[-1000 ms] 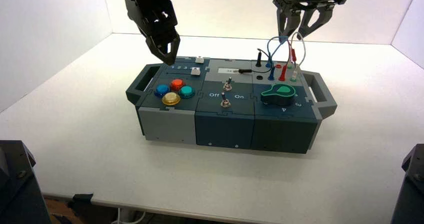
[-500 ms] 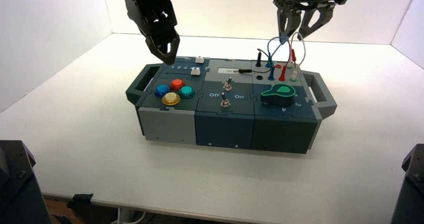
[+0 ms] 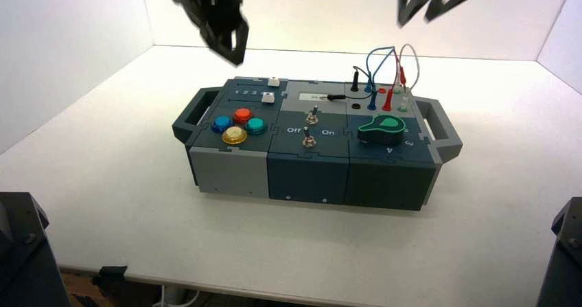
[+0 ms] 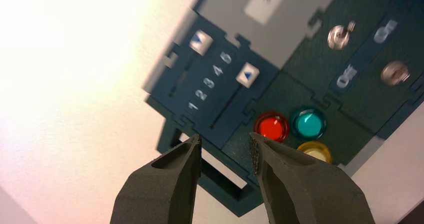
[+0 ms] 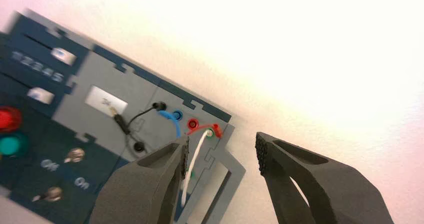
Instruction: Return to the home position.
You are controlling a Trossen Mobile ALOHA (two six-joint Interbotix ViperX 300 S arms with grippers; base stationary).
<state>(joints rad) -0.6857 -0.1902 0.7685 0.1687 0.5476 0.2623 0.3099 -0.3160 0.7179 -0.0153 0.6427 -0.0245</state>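
The box [image 3: 309, 176] stands on the white table, front towards me. My left gripper [image 3: 230, 42] hangs high above the box's left rear, over the slider block; it is open and empty [image 4: 225, 144]. Its wrist view shows two white sliders [image 4: 247, 75] beside numbers, the red button [image 4: 271, 127], teal button [image 4: 308, 124] and yellow button [image 4: 315, 151]. My right gripper [image 3: 429, 8] is high above the box's right rear, partly cut off by the high view's top edge; it is open and empty [image 5: 221, 151], above the wires [image 5: 197, 156] and the right handle [image 5: 220, 184].
The box top carries two toggle switches [image 3: 310, 128] marked Off and On, a green knob [image 3: 382, 128], and blue, red, white and black wires [image 3: 388, 70] plugged at the right rear. Handles [image 3: 439, 125] stick out at both ends. White walls enclose the table.
Both grippers have risen well above the box; the right one has also drawn toward the top edge of the view. Nothing on the box has moved.
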